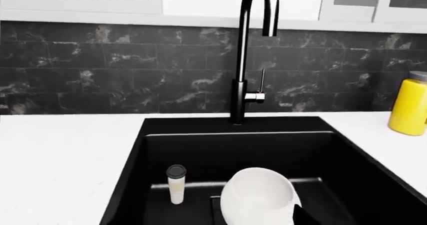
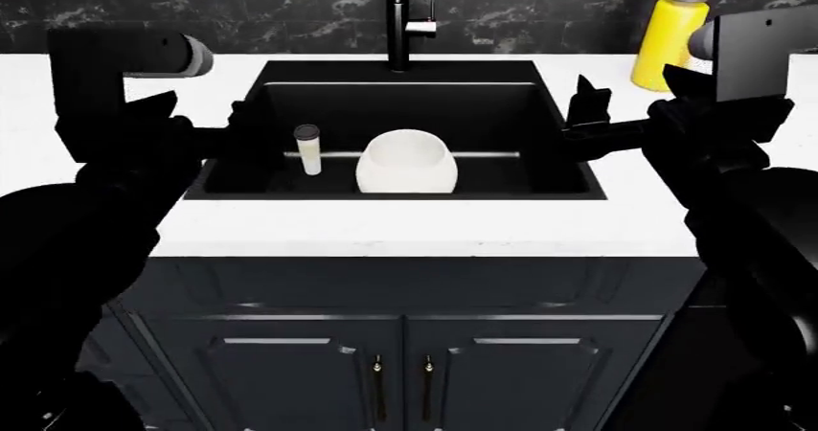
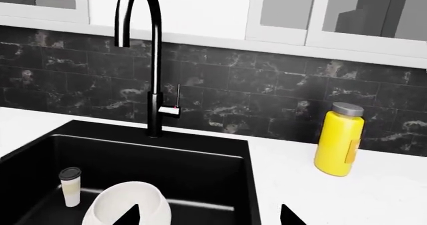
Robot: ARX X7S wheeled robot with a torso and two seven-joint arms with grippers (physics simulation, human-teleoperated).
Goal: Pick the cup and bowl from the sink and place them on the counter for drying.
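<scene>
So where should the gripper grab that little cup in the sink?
Grip the cup around its slim cream body just below the dark rim, coming down from above with the left gripper. It stands upright, clear of the bowl, so there's probably room for the fingers.

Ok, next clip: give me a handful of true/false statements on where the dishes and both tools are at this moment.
1. The cup stands upright inside the sink. True.
2. The bowl sits on the counter. False: it is in the sink, beside the cup.
3. The left tool is shut on the cup. False: it is held at the sink's left edge, apart from the cup and holding nothing.
4. A yellow bottle stands on the counter on the right side of the sink. True.
5. The right tool is held near the sink's right edge, holding nothing. True.
6. The faucet is on the sink's front edge. False: it rises from the back edge, by the wall.
</scene>
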